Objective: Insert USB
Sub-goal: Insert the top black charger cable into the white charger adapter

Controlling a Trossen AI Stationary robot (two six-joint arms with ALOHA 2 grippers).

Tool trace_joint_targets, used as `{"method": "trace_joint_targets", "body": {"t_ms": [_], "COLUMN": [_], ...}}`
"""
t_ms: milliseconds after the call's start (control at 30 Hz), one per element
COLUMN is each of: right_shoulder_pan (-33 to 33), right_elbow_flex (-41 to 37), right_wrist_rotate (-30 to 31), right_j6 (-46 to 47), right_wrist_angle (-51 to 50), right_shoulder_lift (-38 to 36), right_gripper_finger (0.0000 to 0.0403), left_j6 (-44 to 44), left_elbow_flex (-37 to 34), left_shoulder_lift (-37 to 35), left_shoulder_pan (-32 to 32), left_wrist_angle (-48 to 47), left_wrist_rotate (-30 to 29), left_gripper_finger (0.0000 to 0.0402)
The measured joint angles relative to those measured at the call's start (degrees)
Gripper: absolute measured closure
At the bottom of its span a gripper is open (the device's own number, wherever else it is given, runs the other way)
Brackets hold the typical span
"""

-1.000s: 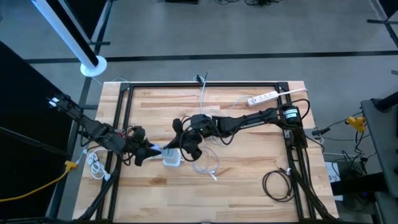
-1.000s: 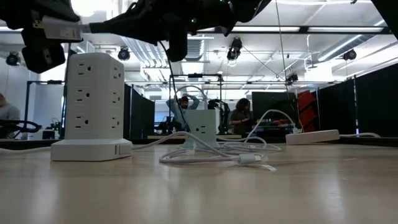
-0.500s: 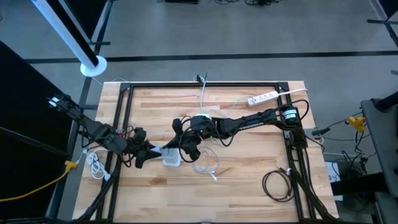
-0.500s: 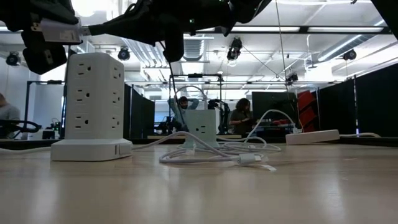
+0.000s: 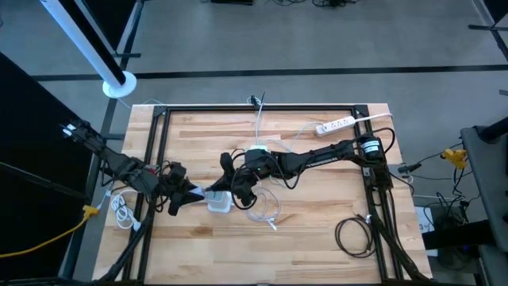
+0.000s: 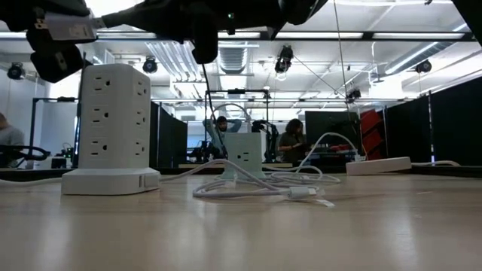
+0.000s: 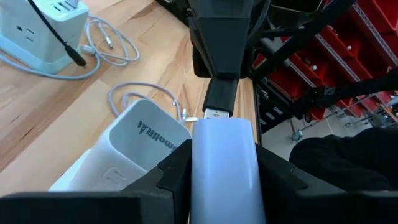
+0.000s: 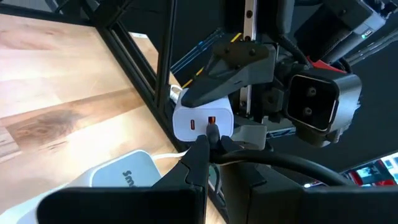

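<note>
So I've got both arms meeting just above the middle of the table (image 5: 317,238). My left gripper (image 8: 214,93) has its fingers clamped on the white charger block (image 8: 202,119), held up off the wood. My right gripper (image 8: 211,144) is pinched tight on the black USB plug (image 7: 219,99), its tip right at the orange port, touching as far as I can tell. White power tower (image 6: 110,128) sits directly underneath, loose white cable (image 6: 263,184) coiled beside it.

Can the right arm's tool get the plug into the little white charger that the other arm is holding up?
Probably yes. The right tool holds the USB plug right at the white charger in the left tool, with nothing between them.
</note>
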Motion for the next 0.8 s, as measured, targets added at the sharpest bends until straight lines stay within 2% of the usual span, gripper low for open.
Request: {"method": "trace_joint_targets", "body": {"t_ms": [433, 800], "right_shoulder_pan": [0.2, 0.5], "right_elbow_flex": [0.0, 0.1], "right_wrist_rotate": [-0.9, -3.3], "right_j6": [0.5, 0.4], "right_wrist_angle": [0.2, 2.1], "right_shoulder_lift": [-0.7, -1.0], "right_gripper_finger": [0.0390, 0.0391], "left_j6": [6.2, 12.6], "left_elbow_flex": [0.0, 0.0], "left_shoulder_lift": [-1.3, -1.9], "left_shoulder_pan": [0.0, 0.0], "left_wrist_angle": [0.5, 5.3], "left_wrist_rotate": [1.0, 3.0], "left_gripper_finger": [0.0284, 0.0284]}}
